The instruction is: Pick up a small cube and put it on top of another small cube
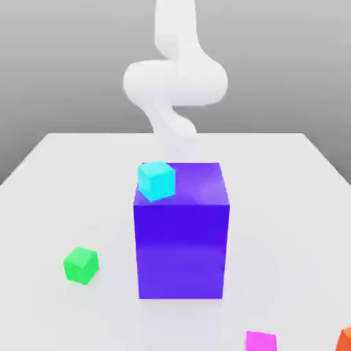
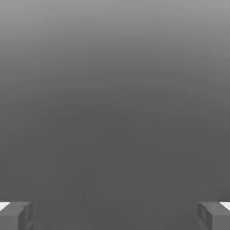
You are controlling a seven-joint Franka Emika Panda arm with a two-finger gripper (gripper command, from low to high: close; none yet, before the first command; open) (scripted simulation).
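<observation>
I'm holding my end effector (image 2: 115, 216) spread wide. The magenta cube (image 1: 261, 341) is resting on the worktop (image 1: 288, 226), near the orange object (image 1: 345, 341), while the cyan cube (image 1: 157, 181) is sitting atop the big blue-purple block (image 1: 181, 250).

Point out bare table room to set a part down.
Bare: between the green cube and the big blue-purple block; also the stretch from that block to the table's edge on the exterior view's right. Crowded: the block's top, where the cyan cube sits at a corner.
</observation>
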